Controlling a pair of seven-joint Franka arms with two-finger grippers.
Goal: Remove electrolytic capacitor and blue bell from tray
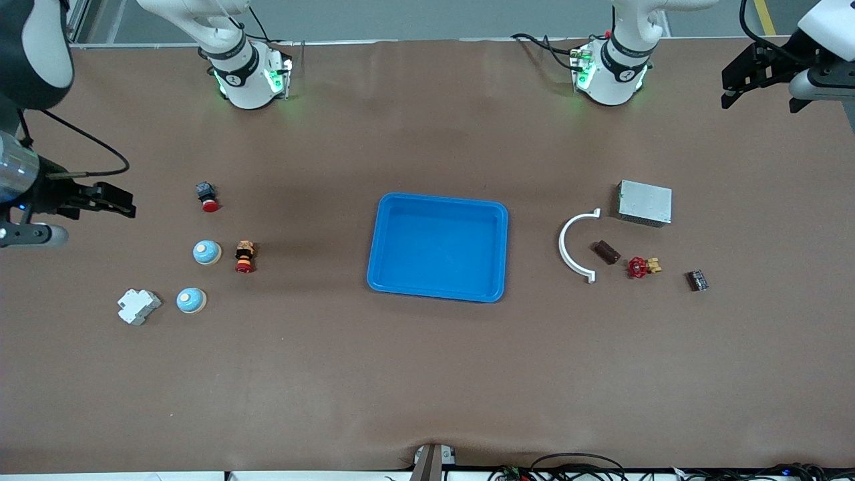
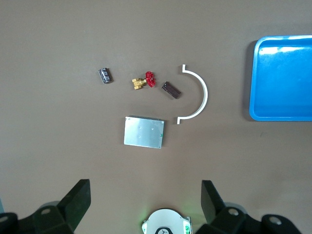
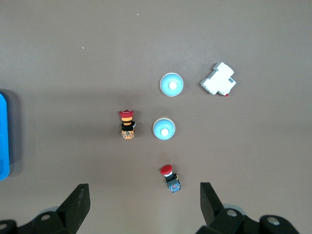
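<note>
Two pale blue dome bells sit toward the right arm's end of the table; they also show in the right wrist view. A small dark capacitor lies toward the left arm's end, also in the left wrist view. A blue tray sits mid-table, with nothing in it. My right gripper hangs open and empty high over the table's right-arm end. My left gripper hangs open and empty high over the left-arm end.
Beside the bells are two red-capped push buttons and a white breaker. Near the capacitor are a red-handled brass valve, a brown block, a white curved clip and a silver metal box.
</note>
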